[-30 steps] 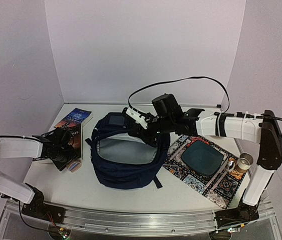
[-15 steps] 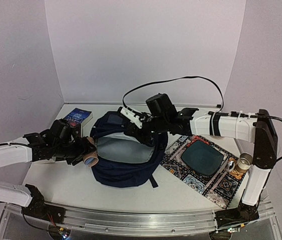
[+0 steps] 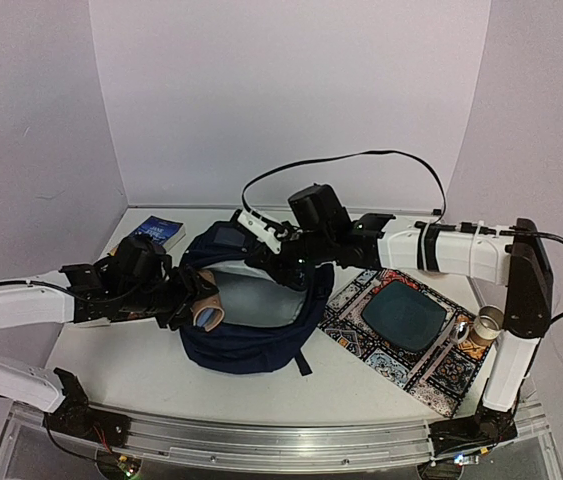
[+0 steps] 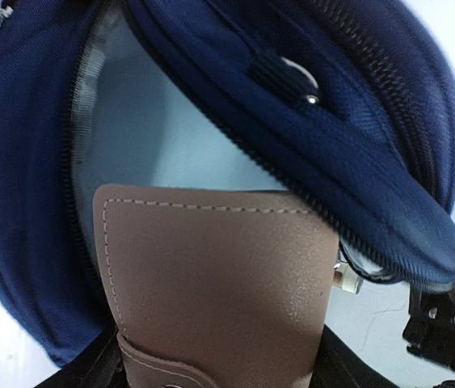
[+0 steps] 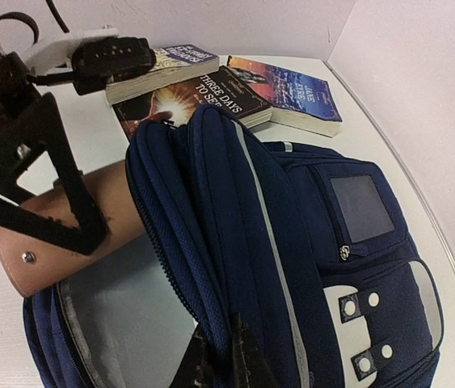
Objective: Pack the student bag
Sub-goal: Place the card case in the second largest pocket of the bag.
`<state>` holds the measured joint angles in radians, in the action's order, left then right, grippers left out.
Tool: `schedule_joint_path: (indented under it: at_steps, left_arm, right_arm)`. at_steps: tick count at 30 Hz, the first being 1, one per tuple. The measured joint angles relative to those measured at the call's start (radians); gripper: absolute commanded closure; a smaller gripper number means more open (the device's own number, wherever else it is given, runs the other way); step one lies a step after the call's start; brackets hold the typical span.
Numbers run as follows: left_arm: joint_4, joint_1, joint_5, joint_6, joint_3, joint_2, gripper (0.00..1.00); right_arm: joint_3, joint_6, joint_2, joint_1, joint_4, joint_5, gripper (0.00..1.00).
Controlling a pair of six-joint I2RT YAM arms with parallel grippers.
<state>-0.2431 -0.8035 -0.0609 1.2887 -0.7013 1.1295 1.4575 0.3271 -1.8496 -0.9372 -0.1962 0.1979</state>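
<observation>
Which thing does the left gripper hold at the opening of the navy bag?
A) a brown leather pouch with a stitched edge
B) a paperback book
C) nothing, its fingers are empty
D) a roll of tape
A: the left gripper is closed on a brown leather pouch, and the pouch's free end sits at the open mouth of the student bag.

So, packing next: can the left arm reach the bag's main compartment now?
Probably yes: the right gripper pinches the student bag by its rim, the mouth gapes, and the tan case in the left gripper sits at it.
</observation>
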Motion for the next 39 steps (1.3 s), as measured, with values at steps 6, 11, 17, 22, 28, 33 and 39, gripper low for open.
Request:
schedule_joint_path:
  at_steps: [6,11,17,22,28,33,39]
  left_arm:
    - [0.062,-0.013,0.02,0.067,-0.028,0.063,0.21]
    - [0.09,-0.016,0.073,0.141,-0.032,0.071,0.14]
    - [0.139,-0.017,0.102,0.192,-0.032,0.097,0.16]
    - [0.147,-0.017,0.098,0.176,-0.031,0.107,0.24]
    - [0.109,-0.016,0.122,0.092,0.001,0.053,0.25]
    - [-0.001,-0.01,0.198,0.007,0.012,-0.07,0.25]
    - [-0.074,0.131,0.213,-0.106,0.038,-0.176,0.25]
  right_arm:
    - [0.0,-0.002,0.0,-0.009,0.002,-0.005,1.0]
    - [0.0,-0.004,0.0,-0.01,0.001,-0.007,1.0]
    - [0.0,-0.008,0.0,-0.012,0.0,-0.008,1.0]
    - [0.0,-0.008,-0.004,-0.013,-0.001,-0.008,1.0]
    - [0.0,-0.01,-0.004,-0.017,0.003,-0.009,1.0]
    - [-0.009,-0.01,-0.004,-0.018,-0.003,-0.008,1.0]
    - [-0.055,0.001,-0.005,-0.024,-0.021,-0.002,0.99]
